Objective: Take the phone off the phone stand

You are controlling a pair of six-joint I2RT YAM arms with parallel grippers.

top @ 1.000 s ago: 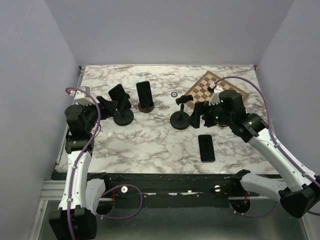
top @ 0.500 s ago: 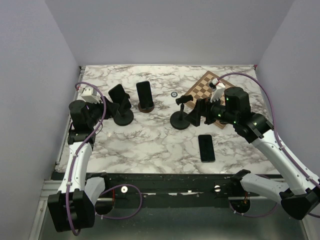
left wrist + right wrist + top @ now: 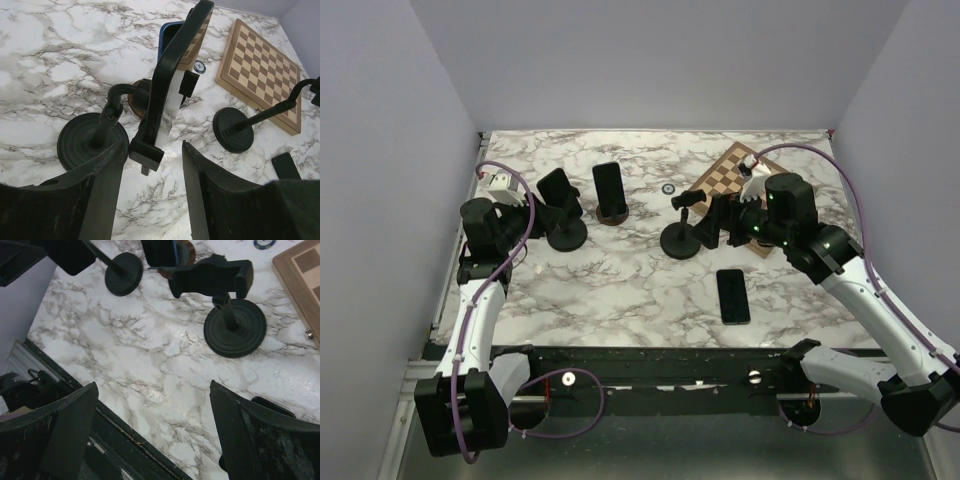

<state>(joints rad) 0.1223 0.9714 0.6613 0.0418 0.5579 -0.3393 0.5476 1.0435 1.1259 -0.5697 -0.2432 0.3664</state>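
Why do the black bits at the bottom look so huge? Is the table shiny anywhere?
Left wrist view: the left gripper sits right by the lens, so it looms large and dark. Right wrist view: same for the right gripper; pale glare shows on the marble table.

Left gripper [image 3: 533, 212] lowers and shifts slightly right and closes in, fingers spread either side of the phone [image 3: 558, 188]; right gripper [image 3: 718, 224] nudges slightly up and rightward.
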